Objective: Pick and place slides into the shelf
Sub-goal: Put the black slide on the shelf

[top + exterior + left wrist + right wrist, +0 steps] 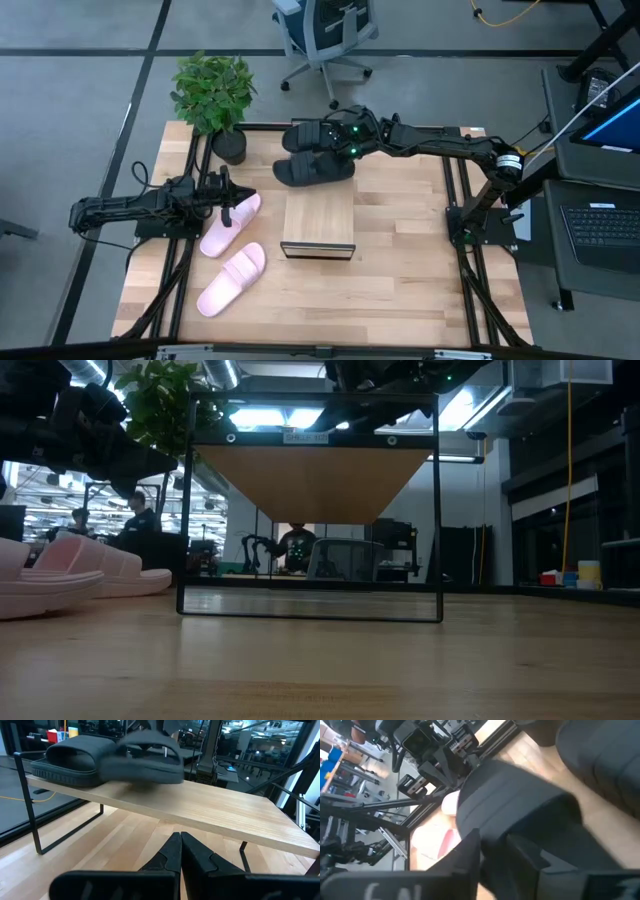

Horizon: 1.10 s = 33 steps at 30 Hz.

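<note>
Right gripper (493, 841) was out over the far end of the shelf (318, 222), at the nearer black slide (309, 136). The fingers stood a little apart, with that slide's strap right in front of them. I could not tell whether either finger touched it. The slide was moving just above the light plank, just beside the farther black slide (314, 171), which rested on the plank.

Left gripper (180, 851) had its fingers pressed together and carried nothing. It hung near the table's left side, over the end of one pink slide (230, 226), and faced the shelf side-on. Whether it touched that slide I could not tell.

Second pink slide (231, 279) lay on the tabletop (400, 290), closer to the front edge, apart from the first. Both pink slides were off the shelf, to its left. A potted plant (213, 92) stood at the far left corner.
</note>
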{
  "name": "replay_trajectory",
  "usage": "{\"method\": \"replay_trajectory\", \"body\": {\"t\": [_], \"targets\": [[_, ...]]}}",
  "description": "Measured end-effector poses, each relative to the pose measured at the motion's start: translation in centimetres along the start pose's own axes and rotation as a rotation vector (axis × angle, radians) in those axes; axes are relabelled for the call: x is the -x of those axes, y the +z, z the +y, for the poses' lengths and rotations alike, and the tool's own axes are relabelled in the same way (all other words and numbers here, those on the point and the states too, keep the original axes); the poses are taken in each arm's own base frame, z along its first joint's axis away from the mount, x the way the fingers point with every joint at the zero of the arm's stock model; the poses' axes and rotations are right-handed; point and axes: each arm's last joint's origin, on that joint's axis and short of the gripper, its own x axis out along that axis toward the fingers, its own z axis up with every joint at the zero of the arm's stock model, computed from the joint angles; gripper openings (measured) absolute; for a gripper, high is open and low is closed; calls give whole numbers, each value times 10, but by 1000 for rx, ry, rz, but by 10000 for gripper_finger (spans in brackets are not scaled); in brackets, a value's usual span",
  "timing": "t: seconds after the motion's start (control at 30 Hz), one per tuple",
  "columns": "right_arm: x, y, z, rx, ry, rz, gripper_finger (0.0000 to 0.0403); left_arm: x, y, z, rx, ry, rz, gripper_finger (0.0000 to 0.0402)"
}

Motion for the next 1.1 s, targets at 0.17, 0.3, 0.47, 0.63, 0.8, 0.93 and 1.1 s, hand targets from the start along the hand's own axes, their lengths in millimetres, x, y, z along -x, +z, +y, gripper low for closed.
{"method": "replay_trajectory", "body": {"t": [0.17,0.3,0.47,0.63,0.8,0.93,1.1], "targets": [[0,-2,-1,-26,-10,18,117,0,0,0,0,0,0,0],[1,-1,-2,-23,-12,15,124,0,0,0,-1,0,0,0],[2,0,-4,-27,-17,10,121,0,0,0,0,0,0,0],[2,0,-3,-29,26,31,121,0,0,0,0,-1,0,0],[2,0,-3,-33,25,37,120,0,0,0,0,0,0,0],[2,-2,-4,-44,12,57,120,0,0,0,0,0,0,0],[2,-5,-6,-58,-19,76,120,0,0,0,0,0,0,0]]}}
